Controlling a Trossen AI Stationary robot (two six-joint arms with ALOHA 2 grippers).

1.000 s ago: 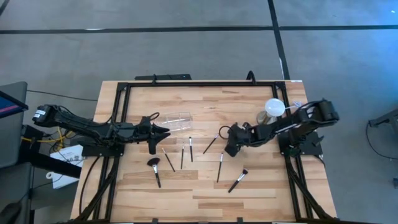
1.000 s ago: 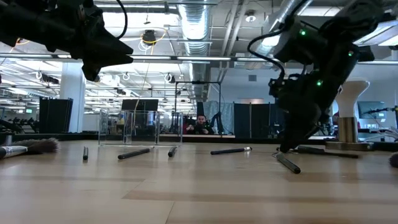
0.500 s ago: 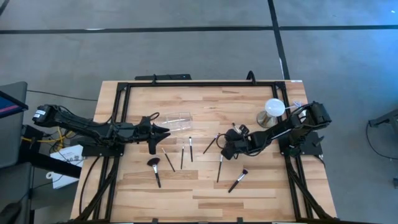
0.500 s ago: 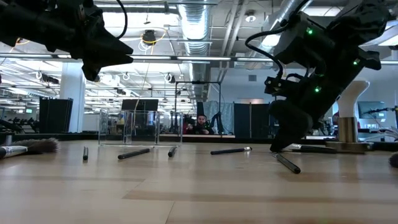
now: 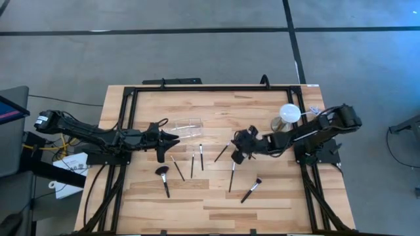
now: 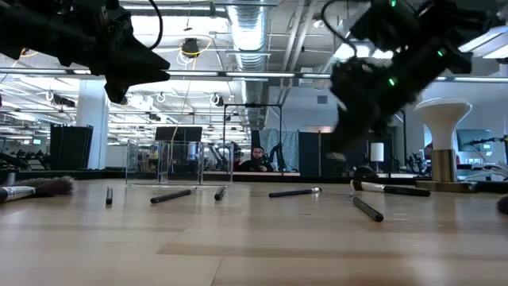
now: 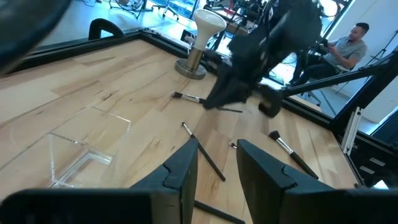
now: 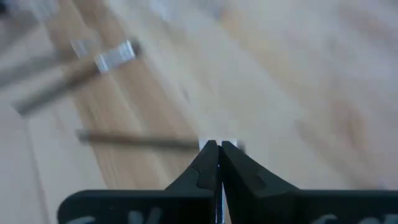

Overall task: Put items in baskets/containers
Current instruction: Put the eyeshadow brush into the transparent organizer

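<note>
Several slim dark makeup brushes (image 5: 201, 157) lie flat on the wooden table between the arms, one with a fluffy head (image 5: 163, 178). The clear container (image 5: 187, 124) stands on the table behind the left-hand ones, also seen in the left wrist view (image 7: 81, 155). My left gripper (image 5: 176, 139) hovers open beside the container, with nothing between its fingers (image 7: 186, 163). My right gripper (image 5: 235, 156) is shut and hangs above the table in the low view (image 6: 337, 155). A thin brush shaft (image 8: 137, 141) shows just past its fingertips. My right gripper (image 8: 219, 144) has its two fingers together, and nothing shows between them. The thin brush shaft lies crosswise right behind the fingertips in the wrist view. I cannot tell whether they touch it.
A white ball on a stand (image 5: 289, 115) sits at the far right, close to my right arm, with one brush (image 7: 186, 97) lying at its foot. Black frame rails (image 5: 197, 88) border the table. People sit in the room beyond (image 7: 357, 37).
My right gripper, whose tip was down at the table top among the brushes, has risen clear of it and tipped up nearer to level. The brushes seen from above lie where they were.
</note>
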